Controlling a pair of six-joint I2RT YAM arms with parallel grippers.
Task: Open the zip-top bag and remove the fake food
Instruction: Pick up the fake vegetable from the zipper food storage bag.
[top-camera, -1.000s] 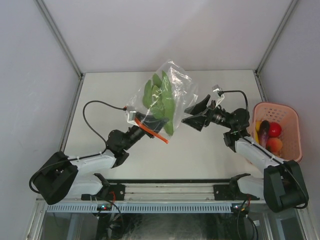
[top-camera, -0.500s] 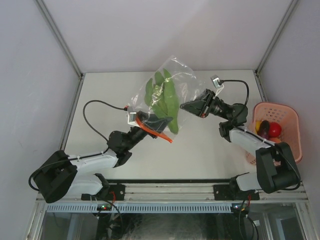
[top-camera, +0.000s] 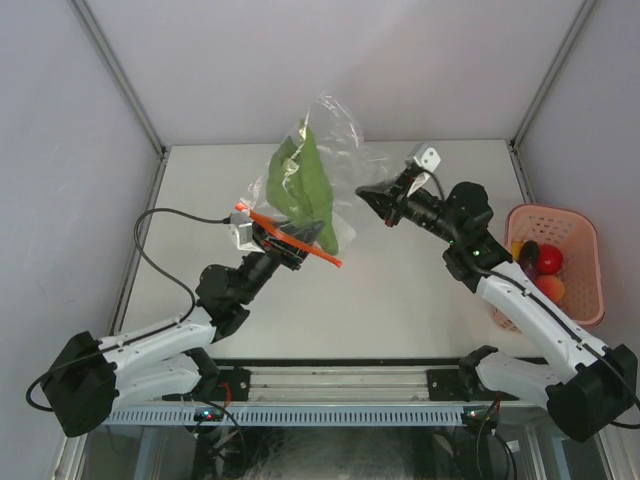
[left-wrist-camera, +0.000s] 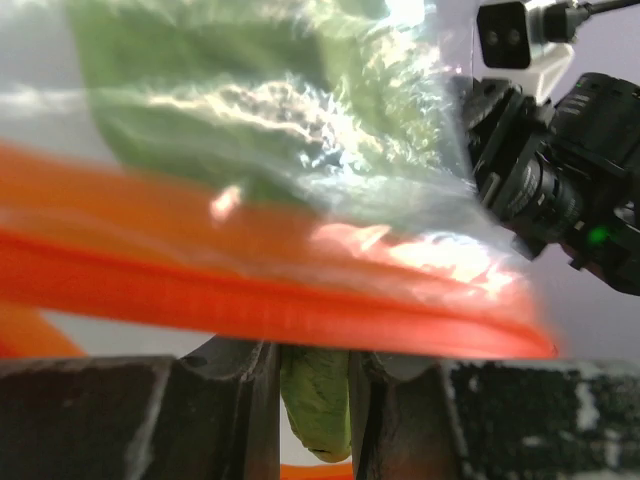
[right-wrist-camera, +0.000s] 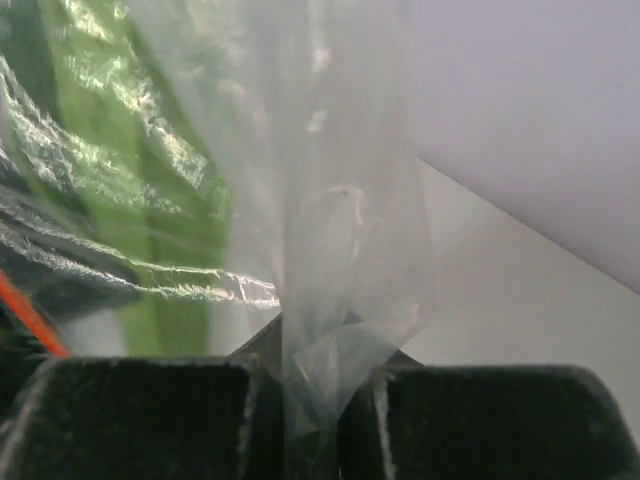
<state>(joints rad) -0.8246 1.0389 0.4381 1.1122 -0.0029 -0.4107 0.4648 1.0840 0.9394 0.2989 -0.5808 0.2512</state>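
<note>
The zip-top bag (top-camera: 350, 160) hangs in the air above the table's far middle, stretched between both arms. Its red-orange zip strip (top-camera: 300, 243) lies across my left gripper (top-camera: 293, 243). In the left wrist view that gripper (left-wrist-camera: 313, 350) is shut on the end of a long green fake food (left-wrist-camera: 315, 400), which runs up into the bag (left-wrist-camera: 400, 150). The rest of the green piece (top-camera: 298, 185) shows through the plastic. My right gripper (top-camera: 368, 194) is shut on a clear fold of the bag (right-wrist-camera: 330, 200), pinched between its fingers (right-wrist-camera: 150, 420).
A pink perforated basket (top-camera: 590, 270) stands at the table's right edge with a red round toy (top-camera: 549, 259), an orange one (top-camera: 548, 290) and a dark purple one (top-camera: 527, 262) in it. The left arm's cable (top-camera: 150, 240) loops over the left of the table.
My right gripper went from open to shut on the bag's clear side. Both arms rose and the bag swung more upright, its zip strip moving up and left.
</note>
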